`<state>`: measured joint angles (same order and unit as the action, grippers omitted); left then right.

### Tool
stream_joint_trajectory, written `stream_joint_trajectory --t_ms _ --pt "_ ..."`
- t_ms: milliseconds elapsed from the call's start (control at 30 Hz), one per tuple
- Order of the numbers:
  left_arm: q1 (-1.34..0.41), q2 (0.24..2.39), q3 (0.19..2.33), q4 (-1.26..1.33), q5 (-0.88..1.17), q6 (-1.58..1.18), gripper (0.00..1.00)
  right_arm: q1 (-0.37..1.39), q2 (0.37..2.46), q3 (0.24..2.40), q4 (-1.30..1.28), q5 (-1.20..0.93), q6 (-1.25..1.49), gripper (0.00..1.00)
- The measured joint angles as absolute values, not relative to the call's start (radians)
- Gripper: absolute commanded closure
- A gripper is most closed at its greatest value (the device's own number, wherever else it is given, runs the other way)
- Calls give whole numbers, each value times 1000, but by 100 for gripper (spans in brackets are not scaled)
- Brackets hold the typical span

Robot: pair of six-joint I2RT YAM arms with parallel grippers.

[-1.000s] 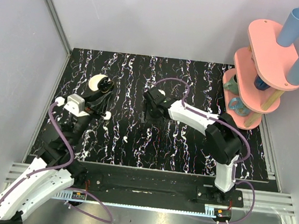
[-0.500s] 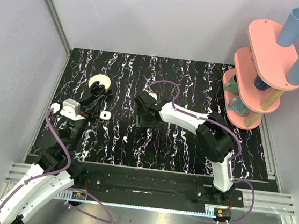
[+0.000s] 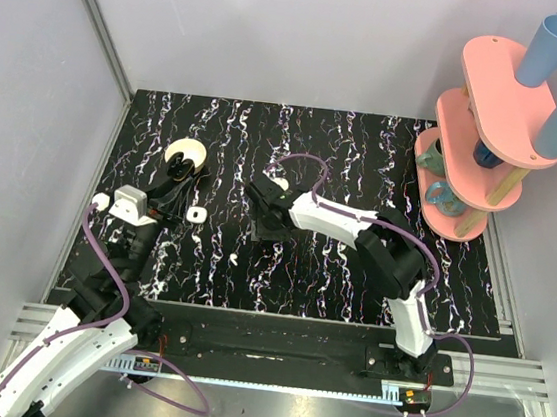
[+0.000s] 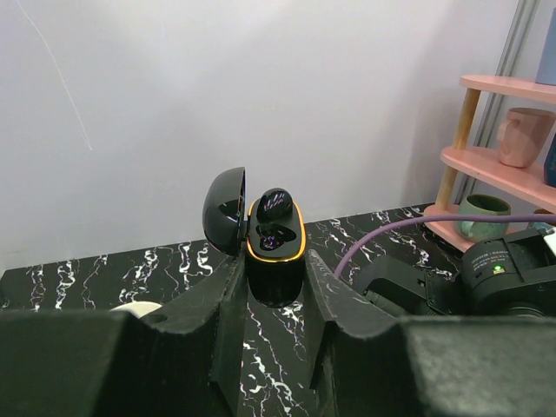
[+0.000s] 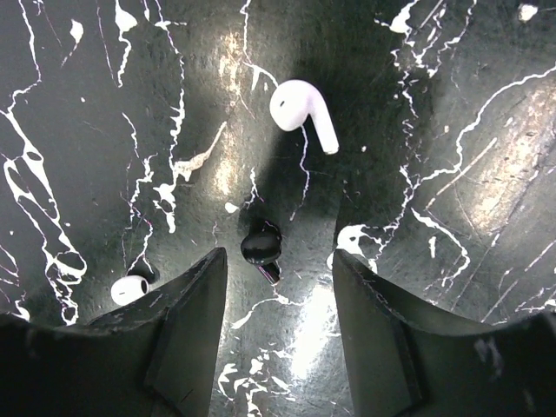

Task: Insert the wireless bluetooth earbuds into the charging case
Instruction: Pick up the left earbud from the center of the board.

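Case (image 4: 276,233) is open at the far left of the table (image 3: 367,138). Its lid is tipped to the left, an orange rim shows, and a dark glossy piece (image 4: 278,204) sits in its upper well. Left gripper (image 4: 276,263) is clamped on the base, one finger on each side. Over at mid-table, three buds lie loose. The black bud (image 5: 261,246) is right between the spread fingers of the right gripper (image 5: 278,265), which hovers and holds nothing. The white stemmed earbud (image 5: 301,111) lies just beyond, and a small white bud (image 5: 129,289) sits beside one finger. A pink rack (image 3: 490,122) stands far right.
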<state>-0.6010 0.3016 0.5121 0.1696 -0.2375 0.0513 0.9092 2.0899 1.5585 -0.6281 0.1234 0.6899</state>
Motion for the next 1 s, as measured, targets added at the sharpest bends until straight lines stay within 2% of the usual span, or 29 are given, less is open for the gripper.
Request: stream_joint_trajectory --t_ms 467,1000 --pt "-601 300 508 162 -244 43 100 925 2124 1611 -652 156 690 50" --pt "-601 295 501 159 -249 29 100 925 2150 1634 -678 167 686 54"
